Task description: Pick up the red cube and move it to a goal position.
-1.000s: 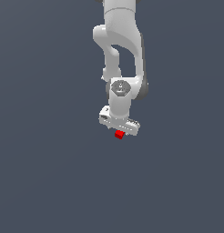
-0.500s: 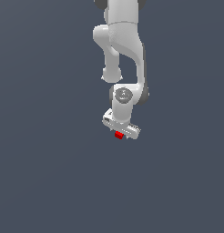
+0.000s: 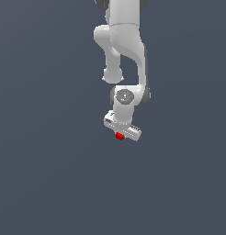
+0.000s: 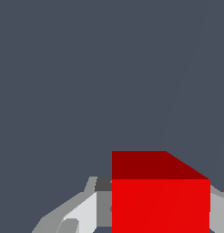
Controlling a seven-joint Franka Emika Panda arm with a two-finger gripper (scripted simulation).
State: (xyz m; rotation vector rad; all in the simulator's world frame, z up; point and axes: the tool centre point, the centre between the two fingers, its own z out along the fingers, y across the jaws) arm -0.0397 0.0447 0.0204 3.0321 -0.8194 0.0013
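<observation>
1. Plainly, the red cube (image 3: 119, 136) sits right under the white gripper (image 3: 120, 136), tucked between the jaws, and the wrist view shows the red cube (image 4: 160, 205) filling the space between grey finger parts on both sides
2. As for the jaws, they look closed onto the cube with a finger (image 4: 79, 214) against one face and another finger part at the opposite edge; I judge this a firm hold, though the actual contact surfaces are hidden behind the cube itself
3. In the exterior view the cube pokes out just below the gripper body, slightly toward the exterior view's left of the gripper bar's middle; whether it rests on the worktop (image 3: 50, 183) or hangs clear of it I cannot tell, since the flat grey surface gives no shadow or edge to judge by
4. The cube has no long axis to speak of, so its orientation matters little; what counts is that it lies centred between the jaws rather than off to one side, so the coming carry depends on the grip holding, not on any further alignment
5. No goal marker shows in either view, so the direction of the carry cannot be read from here
6. My guess is the grasp step is done and transport to the goal is what remains
</observation>
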